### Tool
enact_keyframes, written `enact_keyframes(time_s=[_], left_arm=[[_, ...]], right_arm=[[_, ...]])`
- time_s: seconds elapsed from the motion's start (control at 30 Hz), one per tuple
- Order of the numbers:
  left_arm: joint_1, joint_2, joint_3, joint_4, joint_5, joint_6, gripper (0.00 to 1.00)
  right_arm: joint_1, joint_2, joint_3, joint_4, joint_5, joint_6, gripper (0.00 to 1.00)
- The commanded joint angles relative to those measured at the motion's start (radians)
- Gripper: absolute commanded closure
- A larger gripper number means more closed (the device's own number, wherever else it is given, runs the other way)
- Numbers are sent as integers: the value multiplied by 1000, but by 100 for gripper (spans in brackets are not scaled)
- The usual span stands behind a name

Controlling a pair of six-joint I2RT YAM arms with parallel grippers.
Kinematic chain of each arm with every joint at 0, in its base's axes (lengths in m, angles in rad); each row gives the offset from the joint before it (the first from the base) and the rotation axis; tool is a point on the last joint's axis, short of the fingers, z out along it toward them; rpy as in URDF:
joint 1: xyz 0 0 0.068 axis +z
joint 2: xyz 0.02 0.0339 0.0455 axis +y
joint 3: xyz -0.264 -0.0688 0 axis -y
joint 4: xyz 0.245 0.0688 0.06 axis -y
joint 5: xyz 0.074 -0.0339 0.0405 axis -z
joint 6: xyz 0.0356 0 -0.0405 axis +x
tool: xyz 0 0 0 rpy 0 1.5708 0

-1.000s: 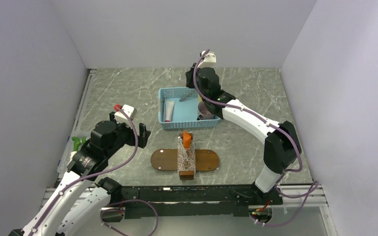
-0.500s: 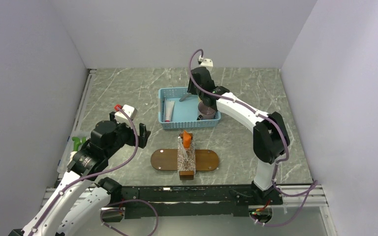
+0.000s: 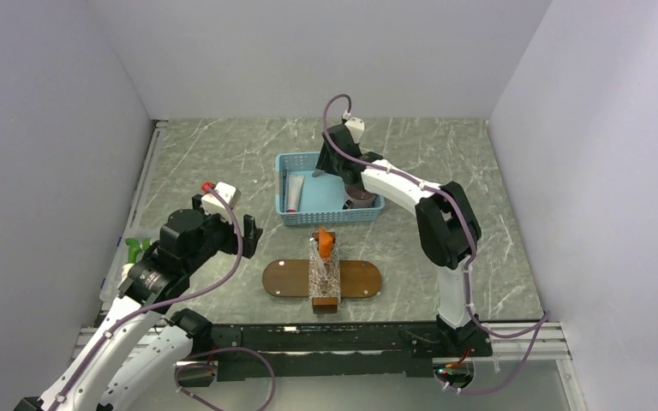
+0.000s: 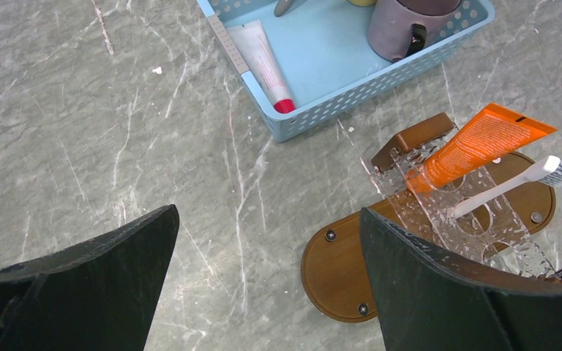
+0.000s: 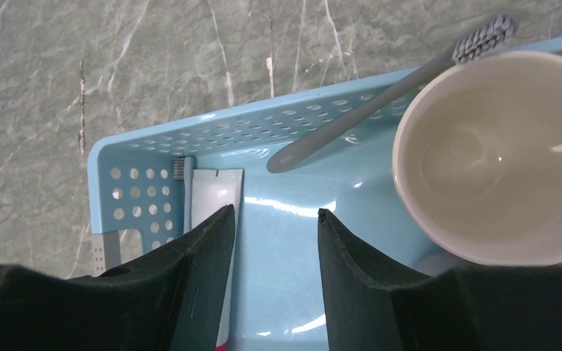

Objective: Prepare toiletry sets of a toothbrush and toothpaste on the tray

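Grey marble tabletop (image 3: 206, 163) carries the tray (image 3: 361, 278) at 6 o'clock from the basket (image 3: 326, 220), the toothpaste (image 4: 476, 146) propped on it, light, soft and likely best pinched across its flat middle; left gripper (image 4: 267, 216) gapes wide, right gripper (image 5: 272, 219) stands narrowly parted over the basket, both empty.

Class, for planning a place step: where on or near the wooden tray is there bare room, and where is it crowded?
Free: both ends of the tray, either side of the clear holder; the table left of the basket. Crowded: the basket, holding a mug, a white tube and a grey toothbrush, with the right arm's fingers over it.
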Motion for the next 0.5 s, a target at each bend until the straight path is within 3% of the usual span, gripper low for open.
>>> enact_keyframes(time_s=[0.0,0.47], left_arm=[[6,-8,-11,37,7,21,1],[7,-5,-13,44,18,29,1]], right_arm=[[-1,16,50,19,27,94,51],[-2,83,-2,159,86,225,33]])
